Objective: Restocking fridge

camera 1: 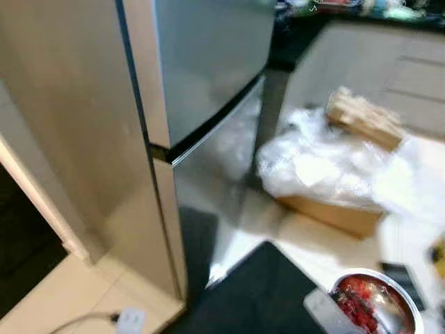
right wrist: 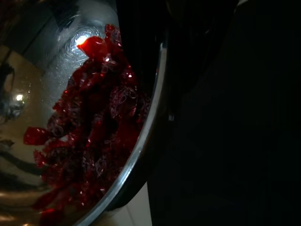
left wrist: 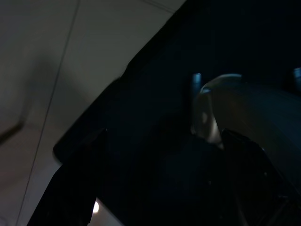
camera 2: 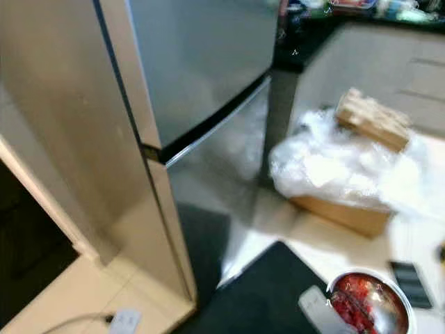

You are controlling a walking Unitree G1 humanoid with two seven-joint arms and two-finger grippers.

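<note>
The tall steel fridge (camera 1: 201,76) stands before me with its upper door and lower door (camera 1: 215,188) both closed. Low at my right, a metal bowl (camera 1: 379,303) of glossy red food hangs over the floor. In the right wrist view my right gripper (right wrist: 157,70) is shut on the bowl's rim (right wrist: 141,155), one black finger (right wrist: 136,42) inside and the other outside. The red food (right wrist: 94,141) lies heaped against the bowl's wall. My left gripper (left wrist: 164,188) hangs open in the dark above a black mat (left wrist: 155,94), with nothing between its fingers.
A cardboard box (camera 1: 341,216) under a heap of clear plastic (camera 1: 327,163), with wooden pieces (camera 1: 365,118) on top, sits right of the fridge. The black mat (camera 1: 257,292) lies before the fridge. My white left wrist camera and its cable (camera 1: 128,320) show at the lower left. Beige cabinets (camera 1: 396,62) stand behind.
</note>
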